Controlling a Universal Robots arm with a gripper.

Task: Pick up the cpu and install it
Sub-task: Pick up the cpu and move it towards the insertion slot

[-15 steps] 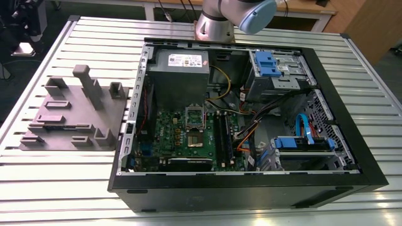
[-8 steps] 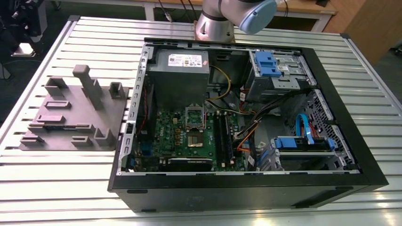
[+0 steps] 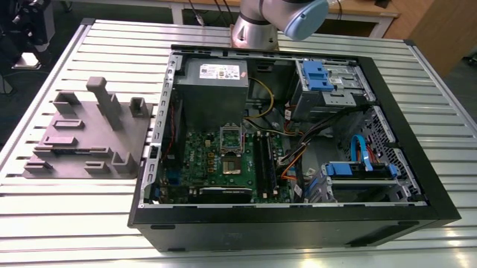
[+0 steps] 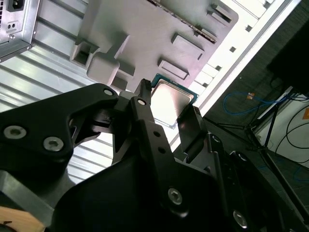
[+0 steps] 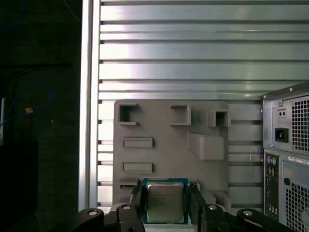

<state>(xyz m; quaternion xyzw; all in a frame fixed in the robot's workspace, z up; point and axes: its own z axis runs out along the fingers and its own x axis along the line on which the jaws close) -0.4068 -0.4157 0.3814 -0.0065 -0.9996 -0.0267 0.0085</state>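
In both wrist views the cpu (image 5: 165, 200) (image 4: 171, 101), a small square chip with a silvery top plate and a thin rim, sits between my two black fingers. My gripper (image 5: 165, 193) (image 4: 169, 99) is shut on its opposite edges. It hangs high above the grey moulded tray (image 5: 203, 121) (image 4: 145, 24) (image 3: 75, 139), near one edge of the tray. In the exterior view, the open computer case (image 3: 298, 215) lies on the table to the tray's right. On its green motherboard is the shiny metal socket frame (image 3: 231, 146).
The slatted metal table (image 3: 89, 212) carries the tray and the case. Inside the case are a grey power supply (image 3: 214, 78), blue drive brackets (image 3: 316, 75) and loose cables (image 3: 298, 151). The case's rear panel (image 5: 289, 159) stands beside the tray. The arm's base (image 3: 257, 28) is behind the case.
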